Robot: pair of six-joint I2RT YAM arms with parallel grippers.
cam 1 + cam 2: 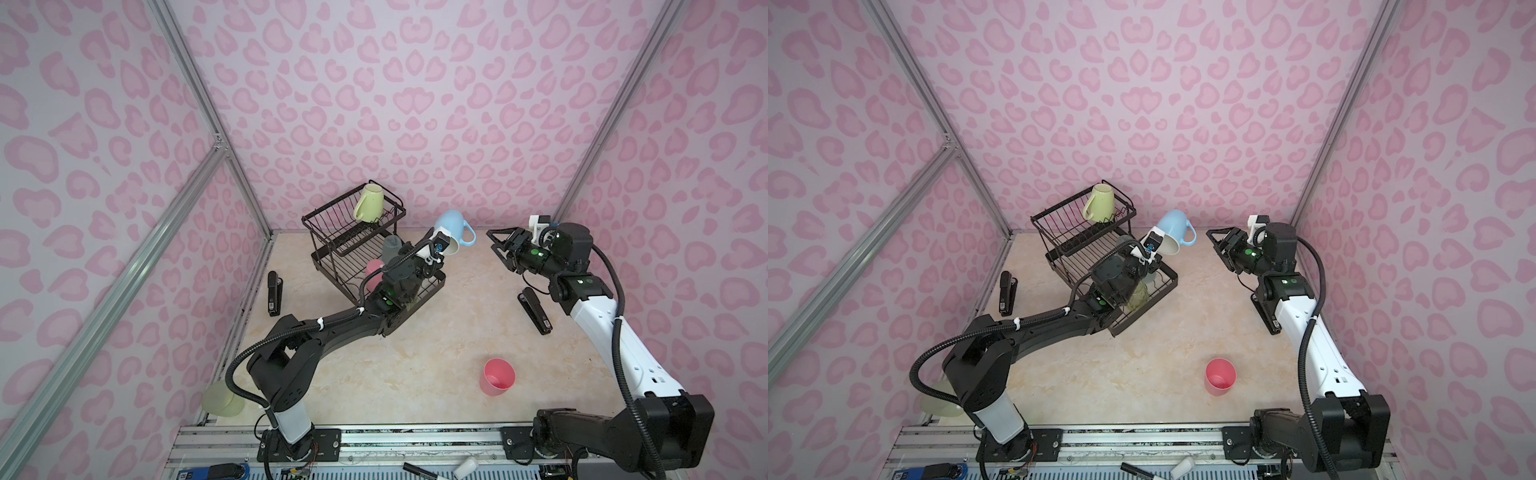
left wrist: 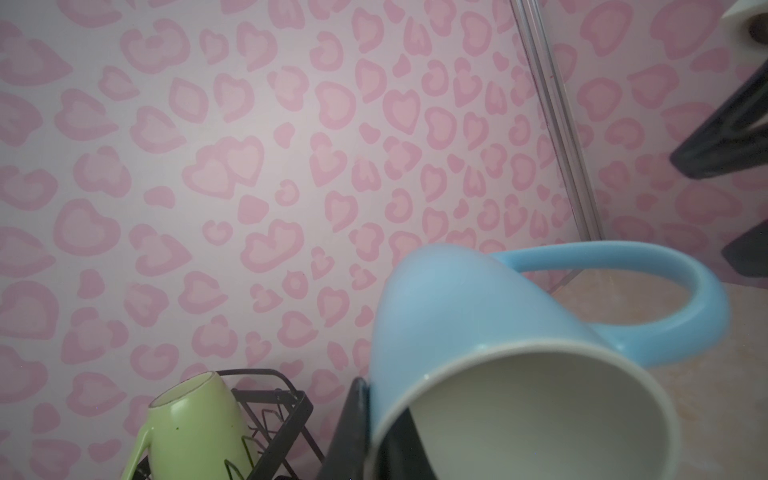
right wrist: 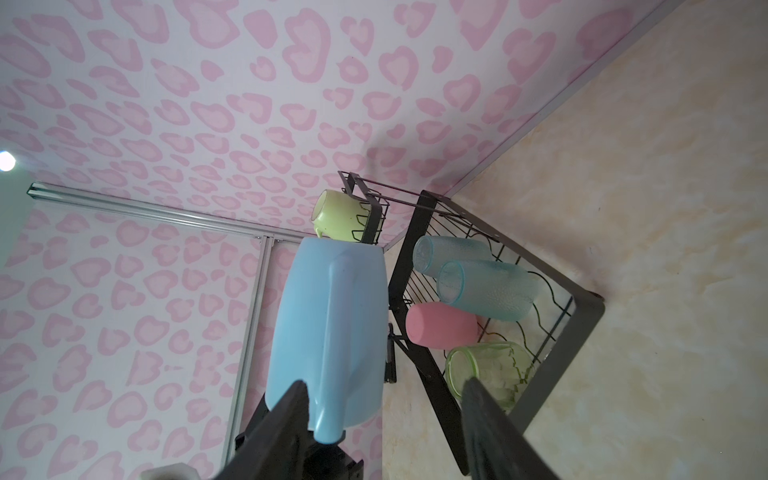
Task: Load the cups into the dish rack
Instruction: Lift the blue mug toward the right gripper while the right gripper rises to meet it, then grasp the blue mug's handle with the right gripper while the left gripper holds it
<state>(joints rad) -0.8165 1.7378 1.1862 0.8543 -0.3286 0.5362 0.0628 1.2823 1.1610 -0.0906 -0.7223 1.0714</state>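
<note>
My left gripper (image 1: 440, 243) (image 2: 374, 436) is shut on the rim of the light-blue mug (image 1: 451, 226) (image 3: 328, 324), holding it tilted in the air just right of the dish rack (image 1: 436, 286) (image 3: 582, 316). My right gripper (image 1: 492, 241) (image 3: 385, 382) stands open to the mug's right, apart from it. A lime mug (image 1: 368, 203) sits upturned in the upper basket. The lower tray holds two frosted blue tumblers (image 3: 490, 289), a pink cup (image 3: 440, 324) and a green tumbler (image 3: 490, 365). Another pink cup (image 1: 498, 378) stands on the table at front right. A green tumbler (image 1: 222, 399) lies at the front left corner.
Two black staplers lie on the table, one (image 1: 274, 293) left of the rack and one (image 1: 536, 309) under my right arm. A marker (image 1: 419, 469) and a white piece (image 1: 465, 467) rest on the front rail. Patterned walls close in the back and sides.
</note>
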